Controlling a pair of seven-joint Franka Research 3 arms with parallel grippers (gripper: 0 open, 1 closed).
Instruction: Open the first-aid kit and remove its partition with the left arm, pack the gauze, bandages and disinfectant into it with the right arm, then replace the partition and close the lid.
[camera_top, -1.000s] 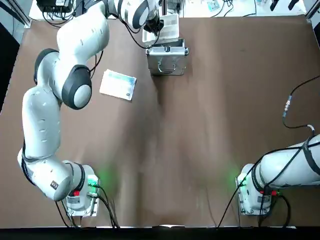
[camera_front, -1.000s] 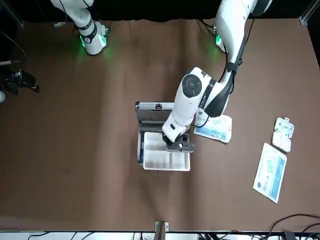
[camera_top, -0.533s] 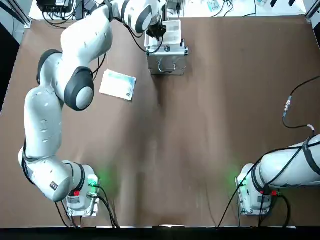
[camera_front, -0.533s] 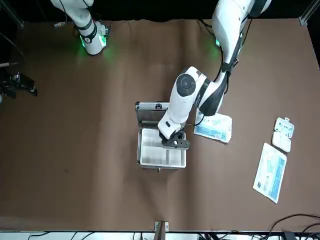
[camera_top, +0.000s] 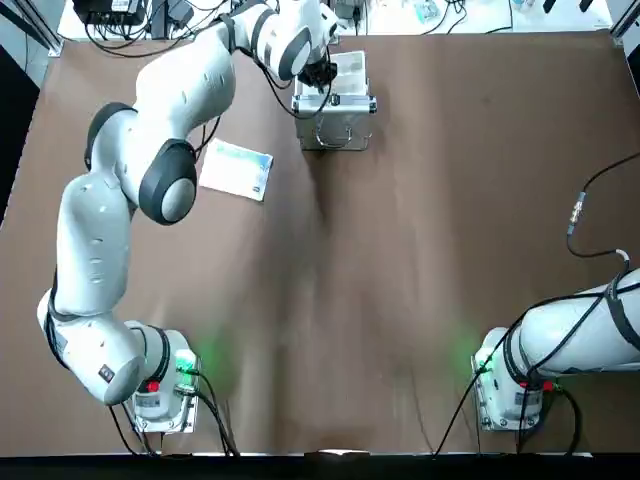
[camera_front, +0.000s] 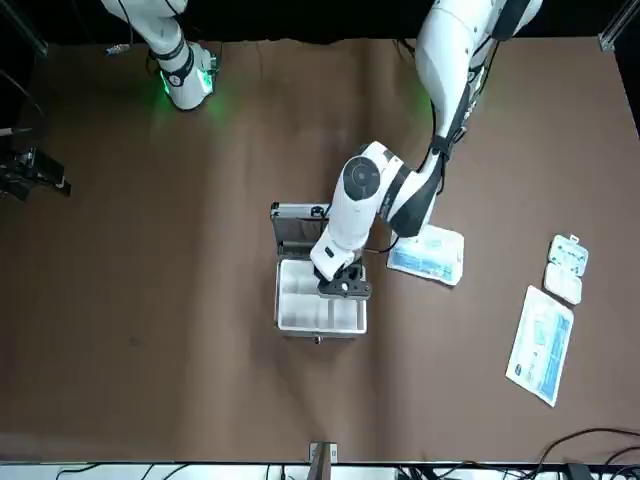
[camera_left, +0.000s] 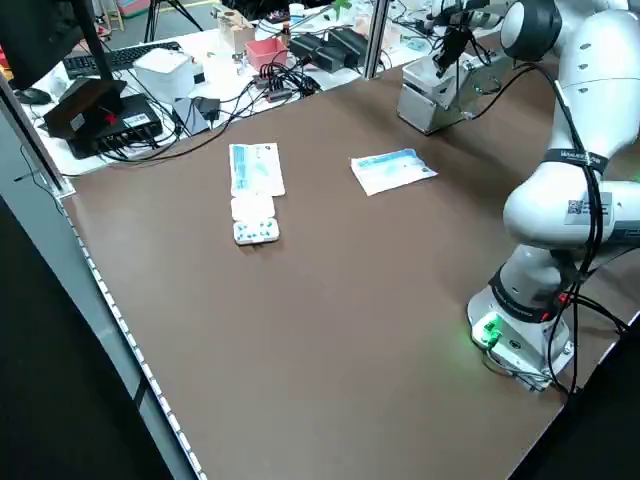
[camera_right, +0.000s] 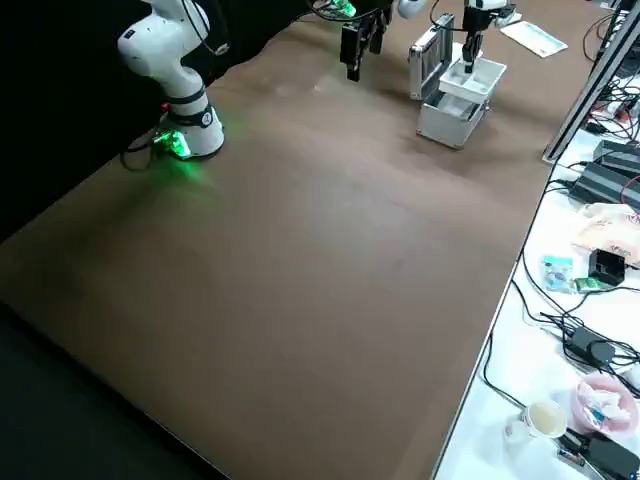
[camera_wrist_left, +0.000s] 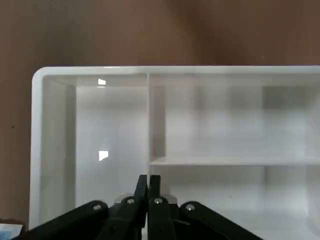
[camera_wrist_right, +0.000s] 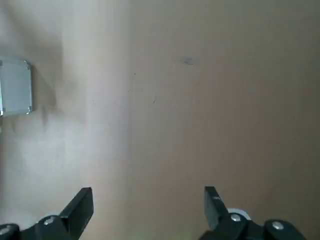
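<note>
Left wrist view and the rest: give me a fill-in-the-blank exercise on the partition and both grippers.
1. The left gripper is shut on the ____ of the partition.
2. The partition is above the open ____.
3. The lid stands ____.
4. The right gripper is ____, with nothing between its fingers.

Missing words: wall; case; open; open

I see the case (camera_right: 447, 118) near the table's (camera_right: 330, 270) far edge, its lid (camera_right: 428, 60) standing upright. The left gripper (camera_right: 468, 52) holds the white partition (camera_right: 472, 76) in the air above the case. The right arm's base (camera_right: 185, 135) glows green, well apart.
</note>
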